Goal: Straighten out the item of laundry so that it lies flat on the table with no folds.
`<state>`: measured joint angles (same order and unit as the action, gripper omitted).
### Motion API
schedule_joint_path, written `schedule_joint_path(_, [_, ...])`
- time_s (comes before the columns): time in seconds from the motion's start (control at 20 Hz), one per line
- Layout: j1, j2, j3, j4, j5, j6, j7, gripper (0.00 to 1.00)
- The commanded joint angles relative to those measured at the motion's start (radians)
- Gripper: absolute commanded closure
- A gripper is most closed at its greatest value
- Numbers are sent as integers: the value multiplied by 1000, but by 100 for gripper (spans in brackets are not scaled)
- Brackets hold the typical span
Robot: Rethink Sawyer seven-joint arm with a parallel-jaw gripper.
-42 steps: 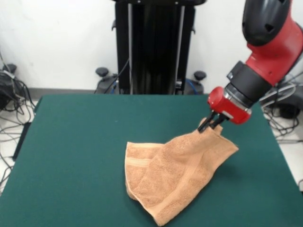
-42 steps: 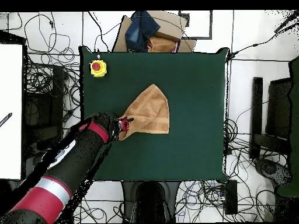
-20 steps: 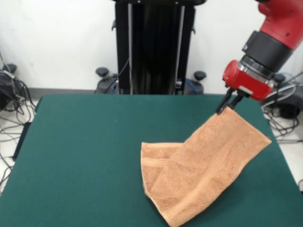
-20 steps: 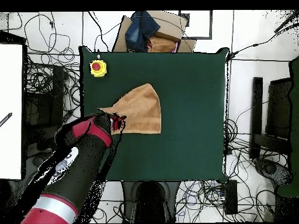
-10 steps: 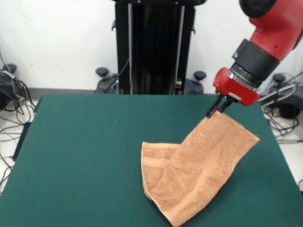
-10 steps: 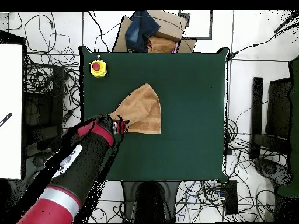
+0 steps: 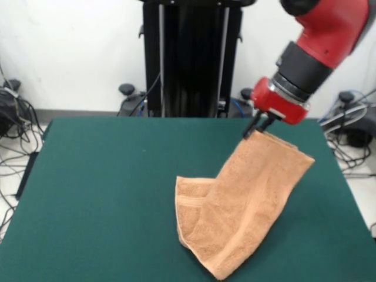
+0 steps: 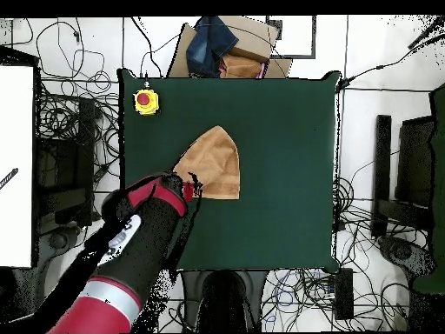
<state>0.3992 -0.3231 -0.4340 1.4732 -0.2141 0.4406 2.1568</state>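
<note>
The peach-orange towel [image 7: 235, 205] lies partly on the dark green table [image 7: 100, 200], folded over itself, with one corner lifted off the top at the right. My gripper [image 7: 257, 127] is shut on that raised corner and holds it above the table's far right part. The towel's lower part rests near the front edge, a woven band showing along it. In the overhead view the towel [image 8: 215, 161] sits at the table's [image 8: 278, 174] middle left, with the gripper [image 8: 193, 188] at its lower left corner.
A yellow box with a red button [image 8: 146, 102] stands at the table's corner in the overhead view. A cardboard box with dark cloth [image 8: 222, 48] lies beyond the table's edge. Cables cover the floor around. The black pedestal [image 7: 191, 59] stands behind the table.
The gripper, still holding the towel's corner, first pulled it up and to the right in the front view, then swung back left and a little higher. The towel's lower part slid a little to the right.
</note>
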Motion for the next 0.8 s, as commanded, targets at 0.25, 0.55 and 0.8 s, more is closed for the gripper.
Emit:
schedule_joint_path(0.25, [-179, -439, 106, 213, -143, 435, -457, 100])
schedule_joint_path(0.55, [-271, -462, 131, 310, -209, 364, -493, 100])
schedule_joint_path(0.8, [-292, -422, 134, 402, -276, 171, -411, 100])
